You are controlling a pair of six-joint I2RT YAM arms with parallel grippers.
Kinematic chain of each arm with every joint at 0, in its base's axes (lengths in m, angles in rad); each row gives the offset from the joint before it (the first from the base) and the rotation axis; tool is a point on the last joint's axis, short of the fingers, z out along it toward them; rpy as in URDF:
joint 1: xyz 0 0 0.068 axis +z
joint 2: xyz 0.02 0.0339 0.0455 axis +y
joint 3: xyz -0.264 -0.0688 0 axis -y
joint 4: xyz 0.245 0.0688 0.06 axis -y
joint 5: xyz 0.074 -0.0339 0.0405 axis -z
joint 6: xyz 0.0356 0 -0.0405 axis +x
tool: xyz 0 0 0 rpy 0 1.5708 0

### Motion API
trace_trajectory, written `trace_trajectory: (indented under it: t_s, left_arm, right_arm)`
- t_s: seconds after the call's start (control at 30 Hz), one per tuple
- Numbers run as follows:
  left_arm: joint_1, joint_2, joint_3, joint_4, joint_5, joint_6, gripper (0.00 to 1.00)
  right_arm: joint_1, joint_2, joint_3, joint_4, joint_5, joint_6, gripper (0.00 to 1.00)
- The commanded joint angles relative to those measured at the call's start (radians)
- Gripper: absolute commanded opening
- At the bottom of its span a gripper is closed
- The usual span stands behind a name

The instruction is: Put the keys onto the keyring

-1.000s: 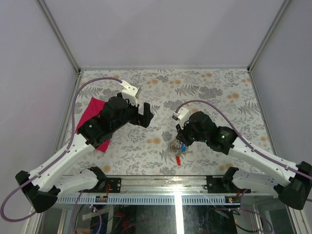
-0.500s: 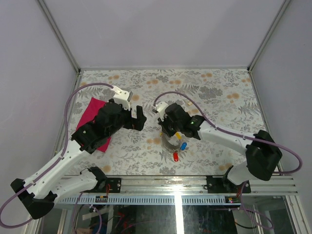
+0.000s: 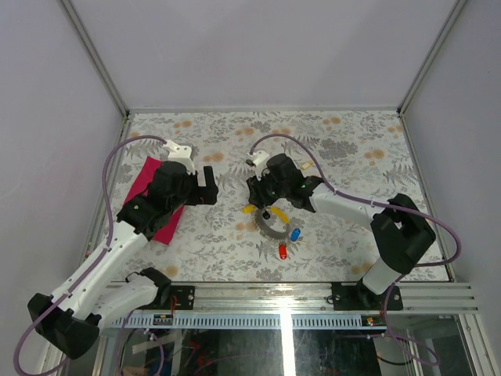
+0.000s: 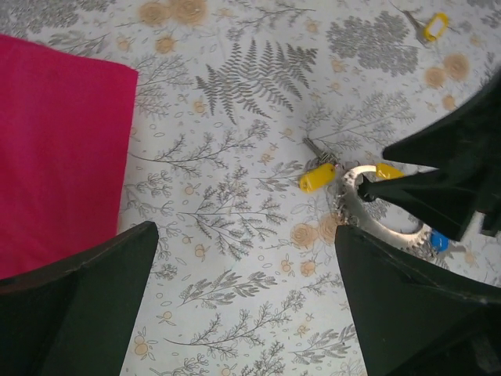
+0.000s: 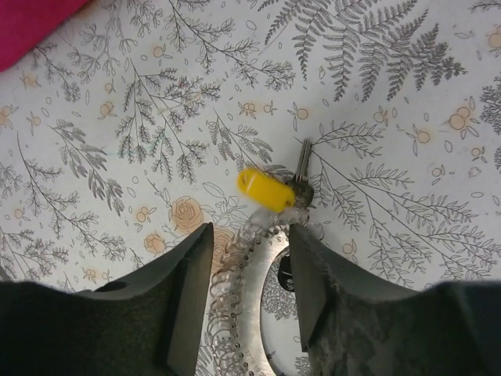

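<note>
The grey coiled keyring (image 3: pixel 272 228) lies on the flowered table near the middle. Around it are keys with yellow (image 3: pixel 249 209), orange-yellow (image 3: pixel 279 215), blue (image 3: pixel 295 233) and red (image 3: pixel 282 251) caps. My right gripper (image 3: pixel 264 205) hovers low over the ring's far rim. In the right wrist view the right gripper (image 5: pixel 250 262) is open, its jaws straddling the keyring (image 5: pixel 244 305), with the yellow key (image 5: pixel 266 190) just ahead and a black cap (image 5: pixel 285 271) beside the ring. My left gripper (image 3: pixel 206 190) stands open and empty to the left; its view shows the keyring (image 4: pixel 385 219).
A pink cloth (image 3: pixel 153 197) lies at the left edge under the left arm. Another yellow-capped key (image 4: pixel 435 26) sits farther back on the table. Grey walls close in the table on three sides.
The right gripper moved away from the front edge toward the middle, then its jaws parted. The left gripper drew back to the left.
</note>
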Motion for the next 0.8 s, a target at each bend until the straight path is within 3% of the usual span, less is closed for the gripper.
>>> trace_trajectory:
  t_s: [0.0, 0.2, 0.3, 0.57, 0.77]
  left_arm:
    - [0.08, 0.027, -0.002, 0.007, 0.05, -0.053, 1.0]
    - [0.081, 0.071, 0.061, -0.101, -0.031, -0.16, 1.0]
    - [0.082, 0.07, 0.082, -0.138, -0.032, -0.166, 1.0]
    - [0.082, -0.091, 0.04, -0.111, -0.032, -0.154, 1.0]
    - [0.081, -0.318, -0.023, -0.07, -0.071, -0.15, 1.0]
  right_arm:
    - [-0.056, -0.129, -0.05, 0.119, -0.104, 0.133, 0.57]
    - [-0.062, -0.398, -0.135, -0.003, 0.081, 0.226, 0.72]
    - [-0.063, -0.55, -0.163, -0.099, 0.153, 0.206, 1.0]
    - [-0.062, -0.905, -0.181, -0.351, 0.287, 0.125, 0.99]
    - [-0.062, -1.151, -0.262, -0.393, 0.388, 0.13, 0.99]
